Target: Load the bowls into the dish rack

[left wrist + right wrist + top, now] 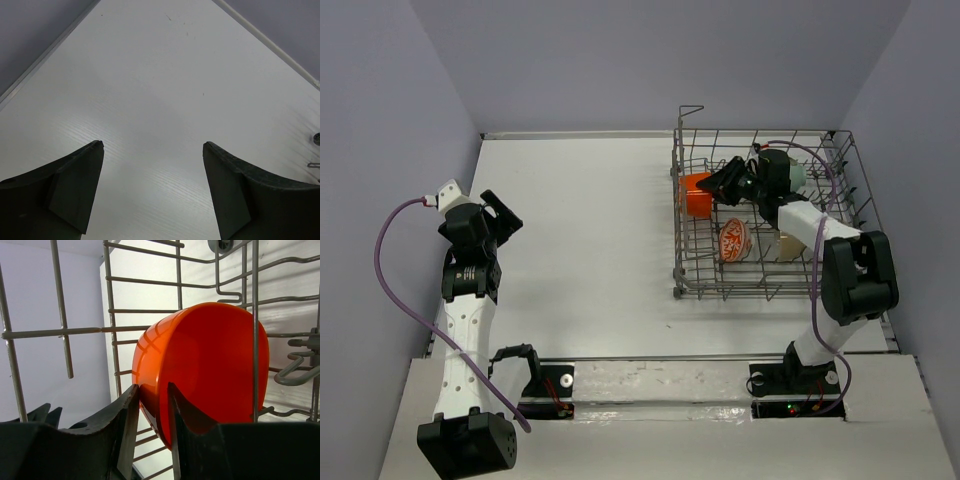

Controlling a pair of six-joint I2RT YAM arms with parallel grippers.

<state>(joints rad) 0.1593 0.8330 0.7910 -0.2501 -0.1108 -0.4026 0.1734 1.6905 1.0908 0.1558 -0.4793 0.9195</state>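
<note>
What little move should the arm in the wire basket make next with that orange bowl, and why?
Probably open the jaws of the right gripper wider, then draw back. The orange bowl already stands on edge inside the dish rack, among its wires. The jaws sit astride the bowl's rim, and whether they pinch it is unclear. Pulling away without opening might drag it out.

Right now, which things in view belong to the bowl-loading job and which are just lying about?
Job: dish rack, orange bowl in right gripper, red-patterned bowl, cream bowl, teal bowl.
Not job: table, purple cables, idle open left gripper.
</note>
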